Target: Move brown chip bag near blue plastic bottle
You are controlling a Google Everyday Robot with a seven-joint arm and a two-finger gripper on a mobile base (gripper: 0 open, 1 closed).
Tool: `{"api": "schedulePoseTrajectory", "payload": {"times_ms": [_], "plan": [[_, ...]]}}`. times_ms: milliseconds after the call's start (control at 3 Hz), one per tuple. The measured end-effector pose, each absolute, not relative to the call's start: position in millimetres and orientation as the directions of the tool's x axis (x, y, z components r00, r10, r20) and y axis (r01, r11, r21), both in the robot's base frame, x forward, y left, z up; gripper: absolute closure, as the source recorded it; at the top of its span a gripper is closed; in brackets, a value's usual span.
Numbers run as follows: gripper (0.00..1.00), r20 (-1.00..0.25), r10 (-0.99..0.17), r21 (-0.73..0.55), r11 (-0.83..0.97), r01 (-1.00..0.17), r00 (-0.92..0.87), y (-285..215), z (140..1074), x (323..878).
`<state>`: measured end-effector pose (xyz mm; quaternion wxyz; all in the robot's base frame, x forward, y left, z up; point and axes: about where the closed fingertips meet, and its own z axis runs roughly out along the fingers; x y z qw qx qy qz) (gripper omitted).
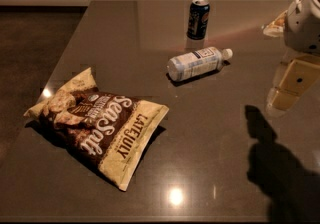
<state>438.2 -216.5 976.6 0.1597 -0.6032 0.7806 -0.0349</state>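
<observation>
The brown chip bag [100, 123] lies flat on the dark table's front left, with "Sea Salt" and "Late July" lettering facing up. The blue plastic bottle [197, 63] lies on its side at centre back, its white cap pointing right. My gripper [287, 90] hangs above the table at the right edge, empty, to the right of the bottle and far from the bag. Its shadow falls on the table at the front right.
A dark blue soda can [198, 18] stands upright just behind the bottle. My gripper's other finger shows at the far right, partly hidden by my arm [305, 15]. The table's left edge [75, 28] runs diagonally next to the dark floor.
</observation>
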Motion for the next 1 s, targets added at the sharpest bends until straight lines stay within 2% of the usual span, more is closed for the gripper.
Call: {"api": "schedulePoseTrajectory", "payload": {"times_ms": [333,1000], "plan": [[0.00,-0.207,-0.953,-0.247,0.270,-0.931,-0.221,-216.5,976.6,438.2],[0.00,-0.289,-0.942,-0.190,0.233,-0.954,-0.172,-157.3,961.5,437.8]]}}
